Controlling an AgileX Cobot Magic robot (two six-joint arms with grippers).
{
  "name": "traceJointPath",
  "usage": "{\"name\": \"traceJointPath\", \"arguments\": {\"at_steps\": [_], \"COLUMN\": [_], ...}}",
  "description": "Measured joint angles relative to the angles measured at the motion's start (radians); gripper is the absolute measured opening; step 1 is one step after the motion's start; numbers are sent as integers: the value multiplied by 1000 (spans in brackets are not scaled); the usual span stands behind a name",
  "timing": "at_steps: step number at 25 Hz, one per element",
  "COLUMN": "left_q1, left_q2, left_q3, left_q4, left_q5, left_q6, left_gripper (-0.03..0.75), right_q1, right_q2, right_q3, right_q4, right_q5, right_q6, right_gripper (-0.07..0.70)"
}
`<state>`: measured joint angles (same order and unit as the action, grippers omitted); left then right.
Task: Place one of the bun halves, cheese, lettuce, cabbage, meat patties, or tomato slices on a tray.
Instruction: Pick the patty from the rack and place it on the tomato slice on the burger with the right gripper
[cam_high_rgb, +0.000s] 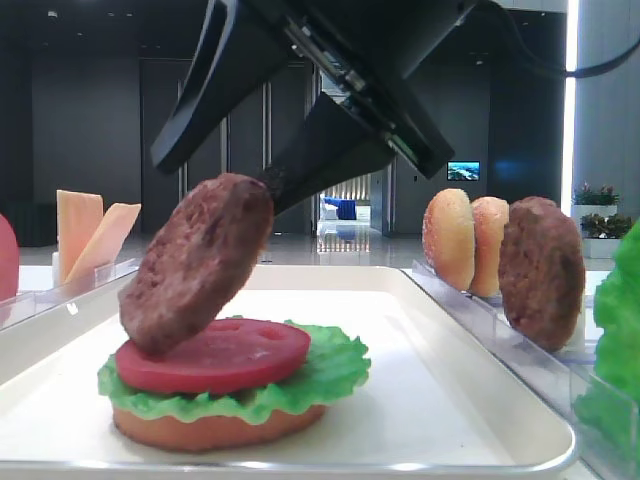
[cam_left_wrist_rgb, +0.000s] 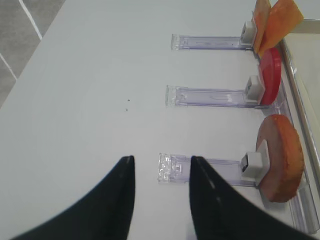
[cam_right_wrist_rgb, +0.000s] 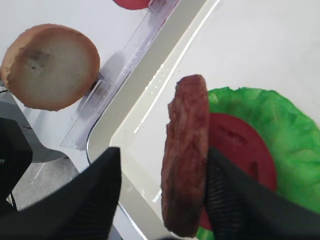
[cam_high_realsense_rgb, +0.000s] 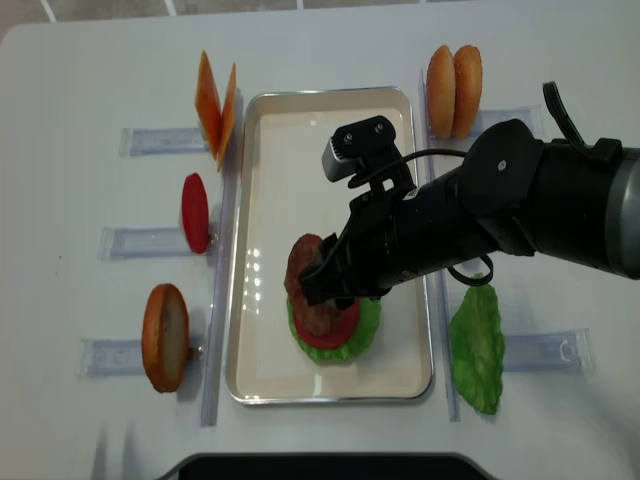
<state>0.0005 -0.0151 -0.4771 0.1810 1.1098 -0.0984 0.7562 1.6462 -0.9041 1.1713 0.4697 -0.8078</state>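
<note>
Leaning on the tomato (cam_high_rgb: 222, 358) at 7 o'clock, the patty (cam_high_rgb: 197, 262) is standing edge-up between the right fingers (cam_right_wrist_rgb: 226, 205), which are spreading; left fingers (cam_left_wrist_rgb: 121, 200) partly open.

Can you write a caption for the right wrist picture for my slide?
Right gripper tips a meat patty onto the tomato slice.

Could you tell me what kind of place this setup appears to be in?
Probably a demo table in a large exhibition or lobby-like hall: toy burger parts stand in clear plastic racks around a white tray, and behind the table is a dark hall with a lit wall screen.
</note>
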Motion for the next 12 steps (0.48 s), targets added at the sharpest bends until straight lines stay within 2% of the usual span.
{"name": "traceJointPath", "arguments": {"at_steps": [8, 12], "left_q1": [0, 0], "left_q2": [0, 0], "left_q3": [0, 0], "left_q4": [0, 0], "left_q5": [0, 0], "left_q6": [0, 0], "left_gripper": [282, 282], "right_q1": [0, 0], "right_q2": [0, 0], "right_q3": [0, 0], "right_q4": [-5, -44], "right_q5": [7, 10], "right_q6": [10, 34], "right_gripper": [442, 491]}}
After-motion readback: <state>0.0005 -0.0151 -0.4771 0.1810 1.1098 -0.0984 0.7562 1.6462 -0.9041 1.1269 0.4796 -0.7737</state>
